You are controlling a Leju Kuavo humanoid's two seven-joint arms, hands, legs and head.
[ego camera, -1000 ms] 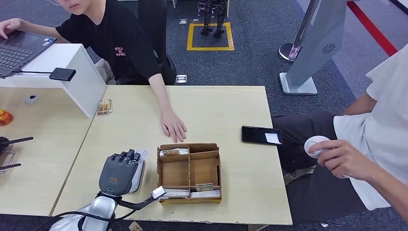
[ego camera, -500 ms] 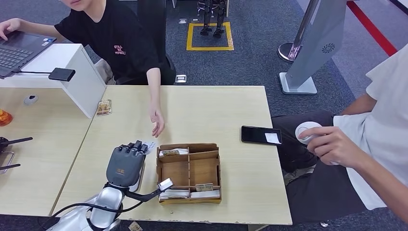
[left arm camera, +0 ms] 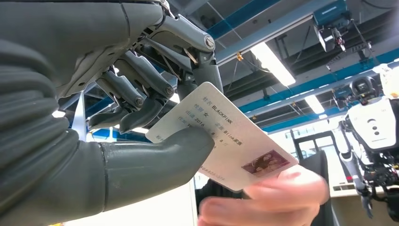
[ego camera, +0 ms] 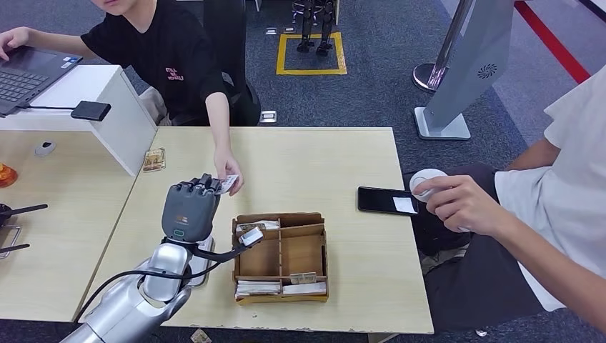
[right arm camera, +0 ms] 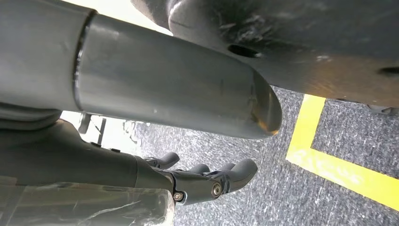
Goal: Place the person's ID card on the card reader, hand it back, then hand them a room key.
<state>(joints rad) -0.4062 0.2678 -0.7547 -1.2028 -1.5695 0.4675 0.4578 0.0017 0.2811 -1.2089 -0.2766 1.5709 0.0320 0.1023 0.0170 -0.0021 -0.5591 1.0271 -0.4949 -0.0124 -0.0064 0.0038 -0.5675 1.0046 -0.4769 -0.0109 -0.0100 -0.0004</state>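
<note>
1. Left hand [ego camera: 190,207] is seen raised above the light wooden table [ego camera: 321,157], just beyond the far left corner of the cardboard organiser [ego camera: 281,256].
2. The ID card [ego camera: 228,184] is pinched between the thumb [left arm camera: 155,157] and the darker fingers [left arm camera: 141,94] of that hand; in the left wrist view the thumb is laid across one face of the card [left arm camera: 226,136] and the fingers are curled behind it.
3. The card's free end is met by the hand [ego camera: 229,174] of the person in the black shirt [ego camera: 171,57], whose arm is stretched across the table; blurred fingertips [left arm camera: 263,197] are seen at the card's corner beside the small photo.
4. Printed text and a portrait photo are shown on the card's face, though some of the text is hidden by the thumb.
5. The card reader [ego camera: 204,259] is seen as a pale flat pad on the table beneath the left forearm, largely hidden by the arm.
6. The organiser is divided into compartments, with cards or papers lying in the near ones and in the far left one.
7. Right hand [right arm camera: 207,181] is shown hanging over grey carpet beside a yellow floor line, its fingers loosely curled with nothing in them.
8. A black phone [ego camera: 388,201] lies near the table's right edge, and a white round object [ego camera: 426,182] is held by a second person in a white shirt [ego camera: 564,200].
</note>
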